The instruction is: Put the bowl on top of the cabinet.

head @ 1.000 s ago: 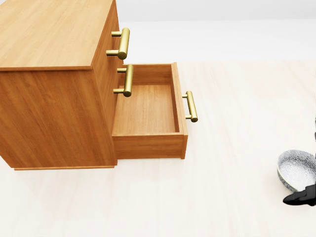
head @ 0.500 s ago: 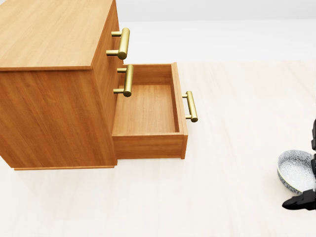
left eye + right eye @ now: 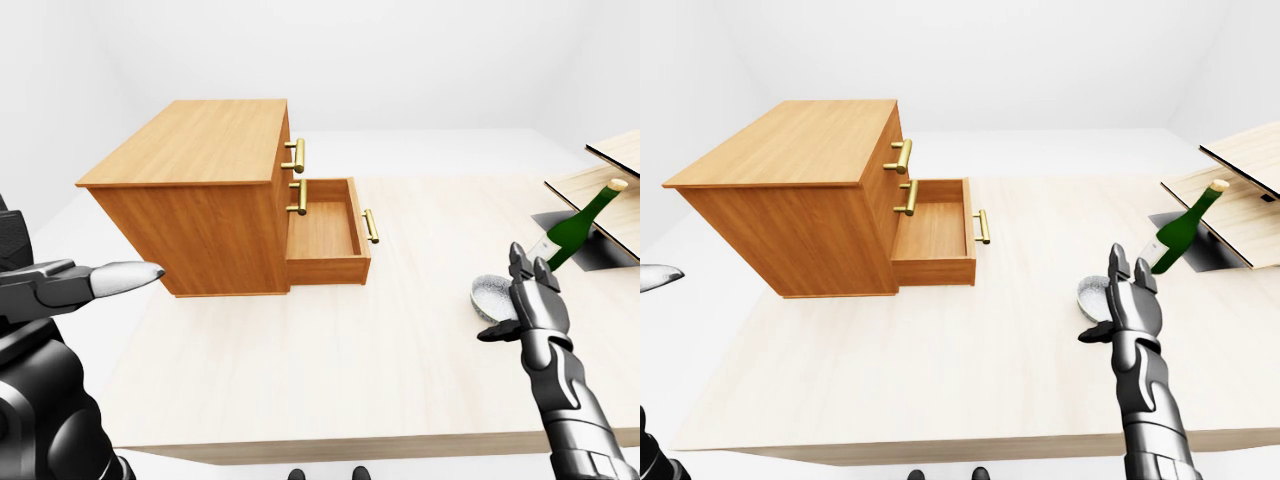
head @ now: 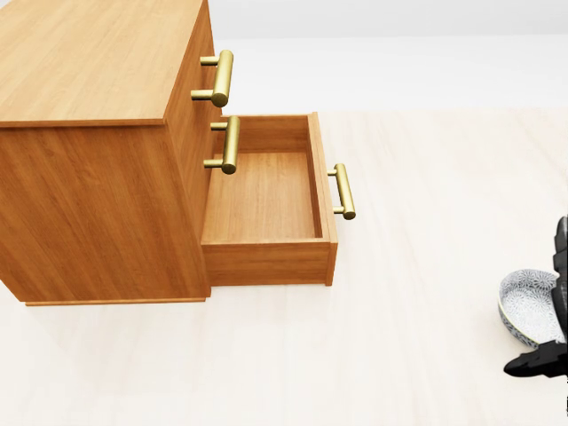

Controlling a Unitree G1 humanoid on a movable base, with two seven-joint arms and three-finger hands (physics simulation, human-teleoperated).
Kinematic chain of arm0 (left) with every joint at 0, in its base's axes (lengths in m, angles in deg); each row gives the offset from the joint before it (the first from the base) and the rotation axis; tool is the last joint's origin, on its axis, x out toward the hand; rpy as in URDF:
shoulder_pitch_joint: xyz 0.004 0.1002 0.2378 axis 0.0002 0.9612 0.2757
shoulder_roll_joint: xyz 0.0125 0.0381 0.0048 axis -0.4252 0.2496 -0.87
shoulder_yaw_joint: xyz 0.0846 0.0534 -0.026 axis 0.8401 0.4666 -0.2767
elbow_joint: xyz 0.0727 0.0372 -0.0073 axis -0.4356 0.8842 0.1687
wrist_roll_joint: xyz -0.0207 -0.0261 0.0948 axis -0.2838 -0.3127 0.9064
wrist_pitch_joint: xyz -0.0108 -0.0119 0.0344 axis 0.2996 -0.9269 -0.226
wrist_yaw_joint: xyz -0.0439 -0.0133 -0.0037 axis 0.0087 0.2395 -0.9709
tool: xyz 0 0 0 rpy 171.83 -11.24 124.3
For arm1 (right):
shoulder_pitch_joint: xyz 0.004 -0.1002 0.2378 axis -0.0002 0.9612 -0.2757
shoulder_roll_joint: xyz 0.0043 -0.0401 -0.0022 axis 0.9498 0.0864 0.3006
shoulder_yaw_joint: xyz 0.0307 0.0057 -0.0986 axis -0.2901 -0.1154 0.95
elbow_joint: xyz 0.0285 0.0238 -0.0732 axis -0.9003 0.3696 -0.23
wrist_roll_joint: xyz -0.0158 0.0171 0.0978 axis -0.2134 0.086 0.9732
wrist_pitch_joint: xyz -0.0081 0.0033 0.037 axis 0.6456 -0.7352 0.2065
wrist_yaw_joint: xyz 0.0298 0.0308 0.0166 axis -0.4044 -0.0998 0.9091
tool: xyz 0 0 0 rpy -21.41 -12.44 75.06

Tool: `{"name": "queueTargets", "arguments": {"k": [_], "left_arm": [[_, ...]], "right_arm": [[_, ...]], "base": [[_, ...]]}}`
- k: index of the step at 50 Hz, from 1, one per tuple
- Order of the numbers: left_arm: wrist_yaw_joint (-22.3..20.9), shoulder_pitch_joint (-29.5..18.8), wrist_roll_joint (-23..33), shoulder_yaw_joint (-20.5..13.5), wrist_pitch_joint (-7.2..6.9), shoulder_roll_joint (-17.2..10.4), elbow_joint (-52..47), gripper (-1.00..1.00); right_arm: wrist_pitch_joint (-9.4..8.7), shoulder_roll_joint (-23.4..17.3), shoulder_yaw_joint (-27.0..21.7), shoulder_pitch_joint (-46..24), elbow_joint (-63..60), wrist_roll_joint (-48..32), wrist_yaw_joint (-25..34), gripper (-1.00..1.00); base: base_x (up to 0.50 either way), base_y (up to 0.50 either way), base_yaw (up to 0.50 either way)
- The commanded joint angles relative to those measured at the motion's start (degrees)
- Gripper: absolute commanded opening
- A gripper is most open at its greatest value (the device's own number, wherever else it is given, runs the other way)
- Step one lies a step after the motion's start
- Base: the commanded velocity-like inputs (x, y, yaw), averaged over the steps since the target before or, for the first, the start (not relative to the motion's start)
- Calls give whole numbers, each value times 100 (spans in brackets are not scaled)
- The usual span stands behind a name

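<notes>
A small patterned grey-white bowl [image 3: 489, 292] stands on the pale tabletop, right of the wooden cabinet [image 3: 196, 196]. My right hand [image 3: 506, 298] is open beside the bowl, its fingers upright along the bowl's right side and the thumb low beneath the rim. In the head view only the bowl [image 4: 529, 306] and a bit of that hand [image 4: 552, 348] show at the right edge. The cabinet's flat top [image 3: 203, 139] is bare. My left hand [image 3: 118, 276] hangs open at the left, well away from the cabinet, one finger pointing right.
The cabinet's bottom drawer [image 3: 326, 230] is pulled out and holds nothing; brass handles [image 3: 297, 156] stick out towards the bowl. A green bottle [image 3: 574, 229] leans at the far right by a dark opening [image 3: 596, 251] and wooden boards [image 3: 590, 183].
In the head view my right hand has shifted slightly at the right edge, its fingers coming lower beside the bowl. The bowl and cabinet have not moved.
</notes>
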Motion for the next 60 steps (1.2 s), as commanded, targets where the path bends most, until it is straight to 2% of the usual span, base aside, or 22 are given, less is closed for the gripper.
{"name": "queueTargets", "arguments": {"k": [1, 20, 60], "left_arm": [[-10, 8, 14, 12, 0, 10, -4, 100], [-30, 23, 57, 39, 0, 39, -25, 100], [-76, 33, 138, 95, 0, 89, -42, 100]], "right_arm": [[0, -79, 135, -191, 426, -22, -220, 100], [0, -308, 333, -567, 1282, 21, -610, 100], [0, -377, 785, -947, 2506, -100, -1316, 100]], "base": [[0, 0, 0], [0, 0, 0], [0, 0, 0]]}}
